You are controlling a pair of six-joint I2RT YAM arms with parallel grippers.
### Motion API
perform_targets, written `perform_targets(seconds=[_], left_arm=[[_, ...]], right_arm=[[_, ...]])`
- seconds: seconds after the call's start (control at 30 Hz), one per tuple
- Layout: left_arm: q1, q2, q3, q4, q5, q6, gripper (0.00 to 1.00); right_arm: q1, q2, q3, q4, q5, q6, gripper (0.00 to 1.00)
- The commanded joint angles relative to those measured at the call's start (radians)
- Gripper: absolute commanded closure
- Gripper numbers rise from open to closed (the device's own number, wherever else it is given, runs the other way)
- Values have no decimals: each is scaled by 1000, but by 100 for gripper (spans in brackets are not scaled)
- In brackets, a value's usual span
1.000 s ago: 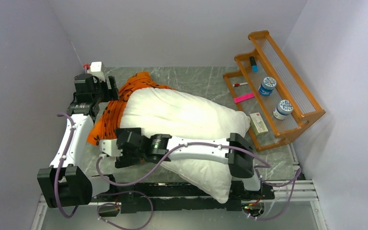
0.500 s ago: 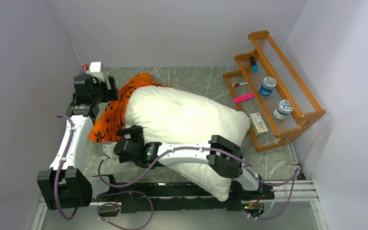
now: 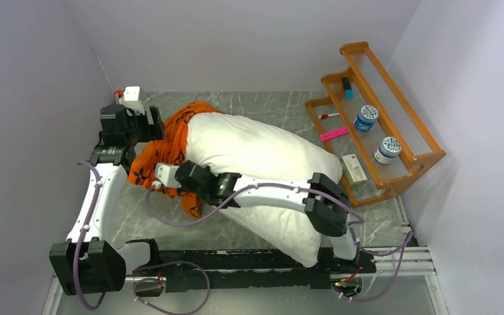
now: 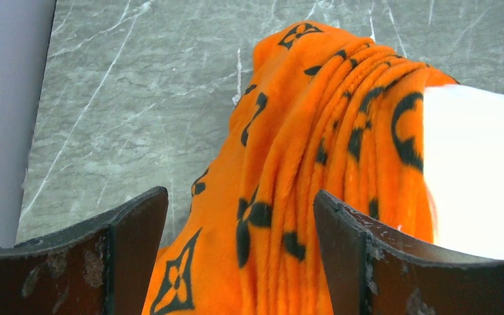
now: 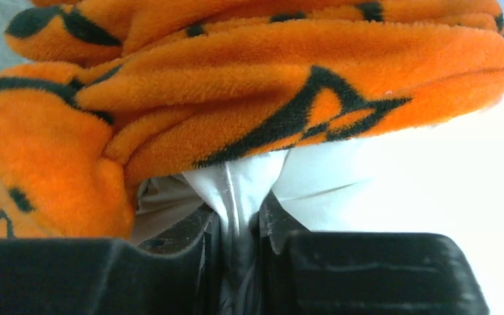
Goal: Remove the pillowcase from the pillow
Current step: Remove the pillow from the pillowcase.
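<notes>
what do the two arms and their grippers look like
Both the left arm and right arm have white link shells between chunky black joint housings, with a thin purple cable looping along each. The left gripper has broad dark fingers, scuffed and worn. The right gripper is matte black.

Robot lab test booth.
Plain pale walls (image 3: 236, 39) box a grey marble-look tabletop (image 3: 269, 108); aluminium mounting rail (image 3: 407, 252) along the near edge.
</notes>
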Motion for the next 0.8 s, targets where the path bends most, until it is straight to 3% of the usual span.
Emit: perform_targets(seconds=[0.0,0.1,0.37,0.77], left_arm=[[-14,-67,-18,15,37,14,14],[-23,-79,-21,8,74,9,14],[-89,-117,-5,-28,79,26,15],[-160,-121,-26,-42,143,87,18]], right_arm=[[-118,-87,-80,-90,-2,120,87],[-145,-131,-118,-56,-52,160,100],[-229,-248,-234,53,-178,266,100],[-294,-337,-326,133,-153,351,100]])
